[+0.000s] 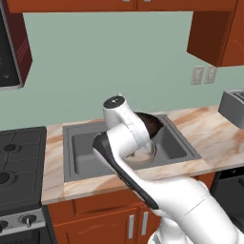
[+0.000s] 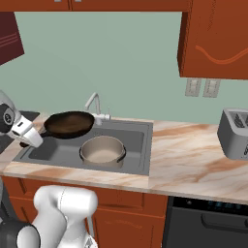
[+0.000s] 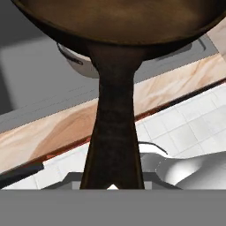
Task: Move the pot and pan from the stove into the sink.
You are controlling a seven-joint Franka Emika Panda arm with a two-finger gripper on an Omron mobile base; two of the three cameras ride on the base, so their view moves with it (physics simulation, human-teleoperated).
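Note:
The dark pan [image 2: 69, 123] hangs level above the left half of the grey sink [image 2: 136, 143], in front of the faucet [image 2: 95, 103]. My gripper [image 2: 33, 139] is shut on the end of its handle [image 3: 114, 123], left of the basin. The beige pot [image 2: 102, 149] stands upright in the sink, just under the pan's right edge. In the left base view my arm covers most of the pan [image 1: 150, 123] and the pot [image 1: 143, 155]. The black stove [image 1: 19, 162] lies to the left with bare grates.
A silver toaster [image 2: 234, 133] stands on the marble counter [image 2: 184, 155] to the right. Wall cabinets [image 2: 215, 38] hang above it. A dark appliance front [image 2: 208, 218] sits below the counter at the right.

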